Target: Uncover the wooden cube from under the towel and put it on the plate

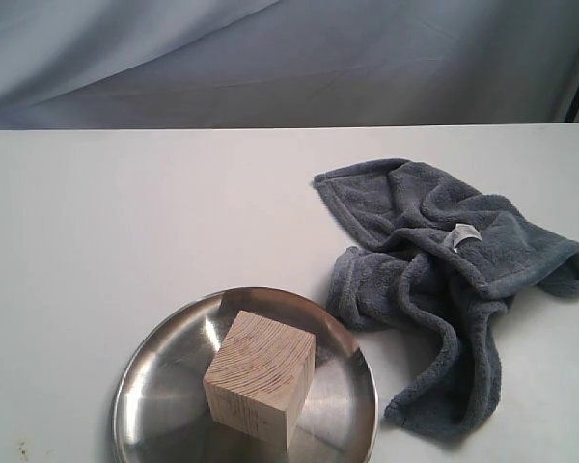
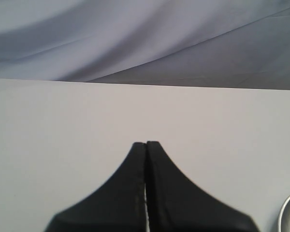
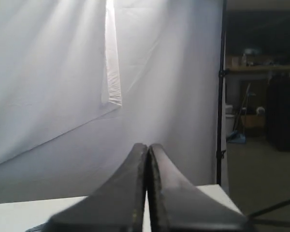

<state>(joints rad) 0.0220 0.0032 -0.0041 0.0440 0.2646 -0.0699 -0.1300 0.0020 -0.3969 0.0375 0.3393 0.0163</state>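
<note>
Exterior view: cube sat uncovered on the plate, near its middle, one edge turned toward the camera.
towel: lay crumpled on the desk just right of the plate, clear of the cube, white tag showing on top.
left fingers: pressed together, gripping nothing, over the desk; a shiny curve near them was probably the plate.
right fingers: closed tip to tip, empty, pointed at a pale curtain.

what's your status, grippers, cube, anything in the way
Fingers shut, empty: left gripper, right gripper. Uncovered wooden cube sits on the plate. Crumpled towel beside the plate, off the cube; nothing blocking.
</note>
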